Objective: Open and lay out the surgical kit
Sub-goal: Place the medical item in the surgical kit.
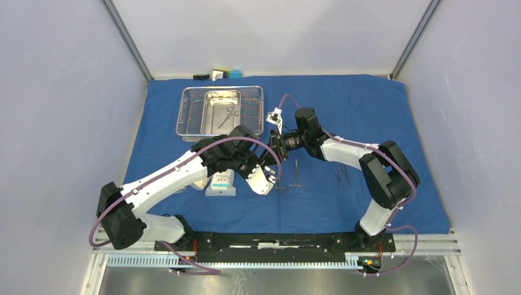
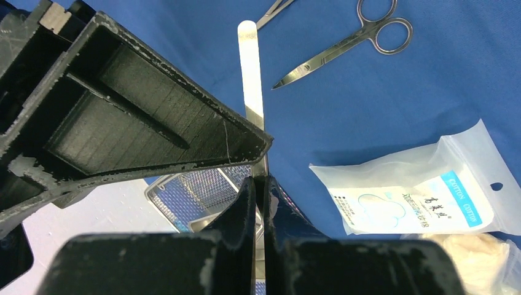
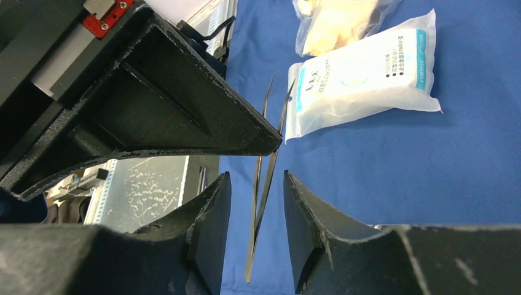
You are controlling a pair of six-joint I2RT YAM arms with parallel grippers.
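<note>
"COTTON" — printed on white packet [image 2: 413,195], Chinese characters beside.

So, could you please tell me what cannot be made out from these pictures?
- Left wrist view: the middle of the tweezers, hidden behind a black finger; the yellowish packet, cut off by the corner.
- Right wrist view: that yellowish packet again, cut off by the top edge.
- Top view: where the tweezers are held, hidden among the crossed arms; the print on the cotton packet, too small.
</note>
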